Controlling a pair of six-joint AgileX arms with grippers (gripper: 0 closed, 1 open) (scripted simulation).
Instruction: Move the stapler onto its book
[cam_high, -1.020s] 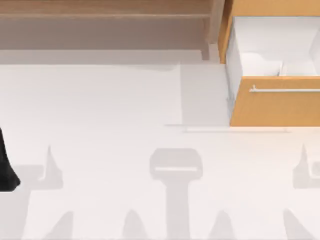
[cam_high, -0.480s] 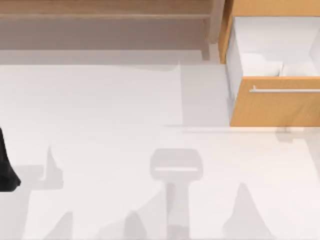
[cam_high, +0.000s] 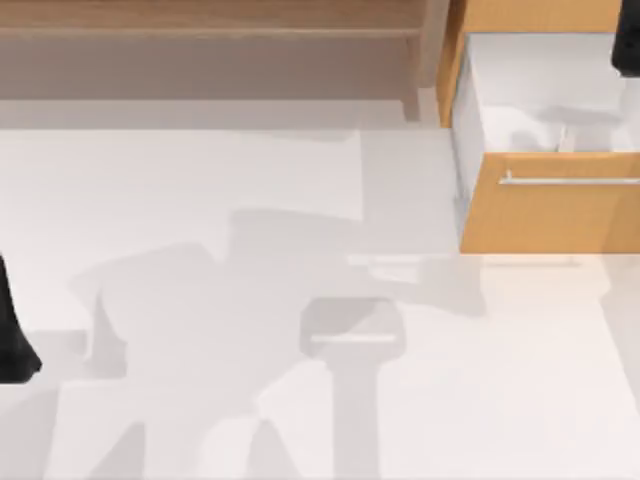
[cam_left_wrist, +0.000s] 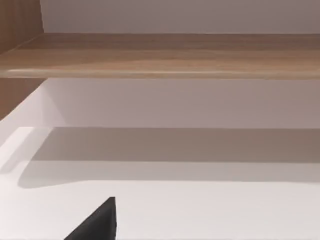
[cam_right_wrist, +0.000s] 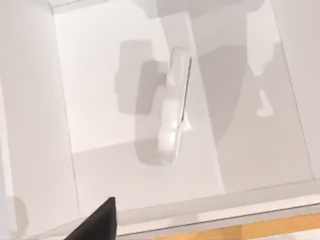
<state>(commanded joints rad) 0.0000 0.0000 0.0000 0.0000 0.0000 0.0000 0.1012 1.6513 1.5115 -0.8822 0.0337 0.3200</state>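
My right arm (cam_high: 628, 45) is the 1 at work. In the top view it shows as a dark shape at the frame's edge, at about 2 o'clock, over the far right part of the open wooden drawer with the white inside (cam_high: 470, 140). That drawer juts out from the cabinet onto the flat white bench (cam_high: 200, 200), and its orange-brown front panel (cam_high: 550, 215) carries a thin silver bar handle (cam_high: 570, 181).

The right wrist view looks down into the drawer. There the pale white stapler (cam_right_wrist: 174, 107) lies on the drawer's white floor, roughly mid-floor and clear of the side walls, with its soft shadow beside it. Of the right gripper (cam_right_wrist: 99, 223) I see just 1 dark wedge at the frame's edge. It is well apart from the stapler and has hold of nothing that I can see. I cannot tell how far this gripper is open.

My left arm (cam_high: 14, 335) is parked at about 8 o'clock, a dark shape at the left edge of the bench. Its wrist view shows a dark wedge of the left gripper (cam_left_wrist: 99, 223) above bare white bench, facing a long light wooden shelf (cam_left_wrist: 160, 55) at 12 o'clock. I cannot tell how far that gripper is open either.

Grey shadows of both arms spread over the bench from the lower left across the middle to the drawer.
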